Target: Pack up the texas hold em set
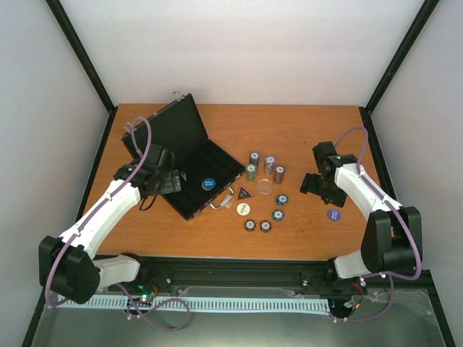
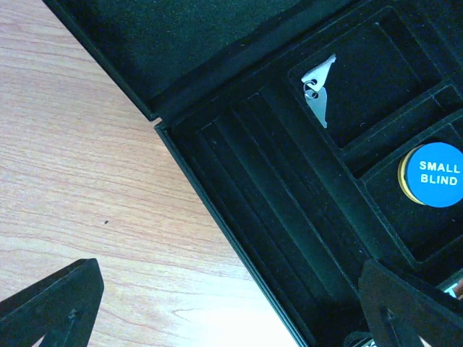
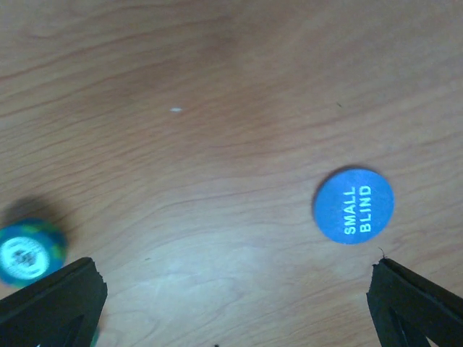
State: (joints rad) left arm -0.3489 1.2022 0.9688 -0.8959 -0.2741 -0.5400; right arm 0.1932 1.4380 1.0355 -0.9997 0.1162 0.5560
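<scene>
The black case (image 1: 189,148) lies open at the table's left, its lid tilted back. In its tray (image 2: 289,217) sit a blue "SMALL BLIND" disc (image 2: 433,174) and a pair of small keys (image 2: 318,94). My left gripper (image 2: 231,318) hangs open over the tray's left rim, holding nothing. Several striped chip stacks (image 1: 265,167), single chips (image 1: 265,226), a dark triangular token (image 1: 244,193) and a white disc (image 1: 244,209) lie mid-table. A second blue "SMALL BLIND" disc (image 3: 354,205) lies on the wood just ahead of my open, empty right gripper (image 3: 231,311).
A clear round disc (image 1: 265,187) lies among the chips. One teal chip (image 3: 27,251) rests beside my right gripper's left finger (image 3: 51,303). Black frame posts stand at the table's back corners, and white walls close in the sides.
</scene>
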